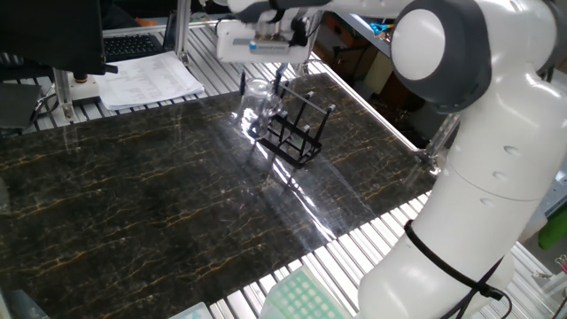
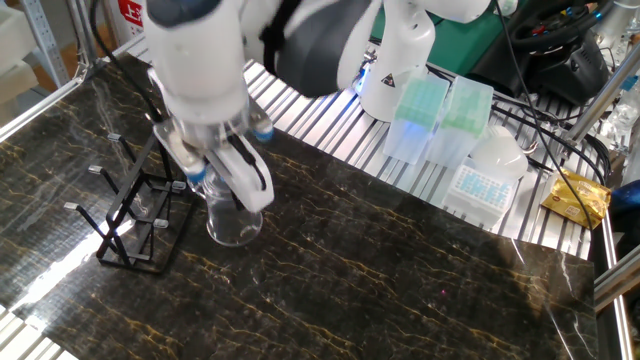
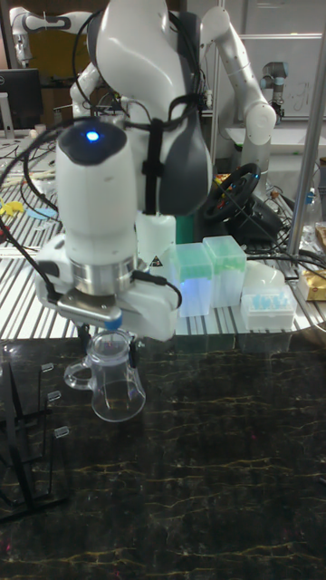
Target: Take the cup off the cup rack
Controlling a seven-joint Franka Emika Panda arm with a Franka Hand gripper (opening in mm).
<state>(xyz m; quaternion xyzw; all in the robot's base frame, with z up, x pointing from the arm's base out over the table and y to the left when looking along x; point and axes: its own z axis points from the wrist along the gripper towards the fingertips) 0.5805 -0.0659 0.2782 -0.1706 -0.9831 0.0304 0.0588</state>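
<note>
The pincer (image 2: 222,190) is pinching the glass cup (image 2: 232,215) by its base end, already clear of the cup rack (image 2: 135,215) and just beside it. I'd lower it straight until the rim sits flat on the marble surface (image 2: 400,270), then release.

White Franka arm, rounded and glossy

Smooth white links with grey joint caps, black cables strapped along them, a blue light glowing on the wrist above the pincer (image 3: 113,355).
</note>
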